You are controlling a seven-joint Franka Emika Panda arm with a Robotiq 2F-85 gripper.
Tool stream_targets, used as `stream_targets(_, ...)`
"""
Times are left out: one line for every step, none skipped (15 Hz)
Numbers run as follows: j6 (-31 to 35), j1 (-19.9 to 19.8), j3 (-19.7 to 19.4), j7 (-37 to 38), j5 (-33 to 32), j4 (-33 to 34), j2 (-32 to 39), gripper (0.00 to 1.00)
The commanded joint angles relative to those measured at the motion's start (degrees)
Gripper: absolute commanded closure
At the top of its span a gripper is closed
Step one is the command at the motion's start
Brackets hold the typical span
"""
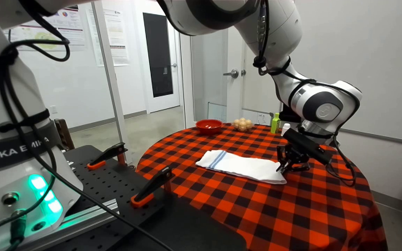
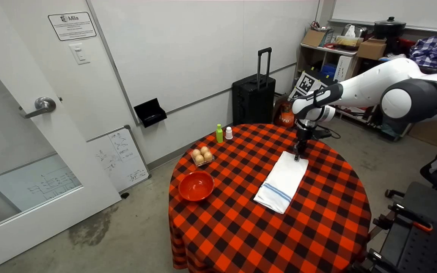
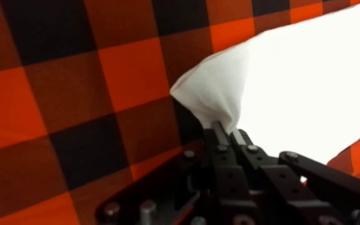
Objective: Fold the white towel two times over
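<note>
On the round, red-and-black checked surface (image 2: 317, 223): towel (image 2: 282, 181), white, laid flat in a long, narrow strip, blue-banded across one end, plain at the other. Layers not countable from these angles.

At the towel's plain end: pincer (image 3: 229, 132), clamped tight on a pinch of towel, placed between that end's two corners in both exterior views. In the wrist view, pinched part drawn into a narrow pucker; one towel corner pointing outward just beside it, greyer than the glaring white of the rest. Pinched part raised off the surface or touching it: cannot tell.

Off one long side of the towel, well apart from it, a loose line of things. Roughly abreast of the blue-banded end, bowl (image 2: 196, 187), red, upright. Roughly abreast of the towel's middle, eggs (image 2: 199, 158), clear-packed. Roughly abreast of the plain end, bottle (image 2: 219, 135), green, upright; with it, likewise far from the towel, container (image 2: 229, 134), small, white, kind unclear.

Off the towel's opposite long side, past the surface's edge: board (image 1: 201, 223), black, bearing clamps (image 1: 154, 186), black and orange. From that same side of the towel, arm (image 2: 370, 85), white and dark grey, spanning over and bent down to the plain end.

Well beyond the towel's plain end, suitcase (image 2: 253, 102), black, upright.
</note>
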Motion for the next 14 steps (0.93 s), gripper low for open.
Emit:
stream_targets(-1.6,-0.9,-0.4,1.5,-1.6,7.7,3.3,0.99)
stream_targets(-1.7,-1.2,-0.5,2.0,-1.6,9.1,3.6,0.99)
stream_targets(-1.6,-1.5,-0.7,2.4,-1.6,10.6,4.1,0.99)
stream_targets(-1.5,-1.8,-0.8,2.6,-1.8,12.1,4.5,0.99)
stream_targets(-1.1,-2.1,-1.0,2.9,-2.0,13.7,5.0,0.99)
stream_targets(-1.4,-2.5,-1.1,3.3,-2.2,15.1,5.2,0.99)
stream_targets(-1.3,-2.8,-1.3,3.5,-2.5,16.7,5.5,0.99)
stream_targets(-1.3,-3.1,-1.4,3.7,-2.7,18.2,5.8,0.99)
stream_targets(-1.4,-3.6,-1.3,4.2,-2.9,19.8,6.1,0.99)
stream_targets(-1.6,-3.9,-1.2,4.8,-3.0,21.3,6.3,0.99)
stream_targets(-1.6,-4.3,-1.0,5.3,-3.1,22.8,6.5,0.99)
stream_targets(-1.7,-4.6,-0.9,5.9,-3.1,24.2,6.7,0.99)
stream_targets(-1.8,-4.8,-0.8,6.2,-3.2,25.6,6.9,0.99)
stream_targets(-1.1,-4.3,-2.0,6.0,-2.0,24.8,6.0,0.99)
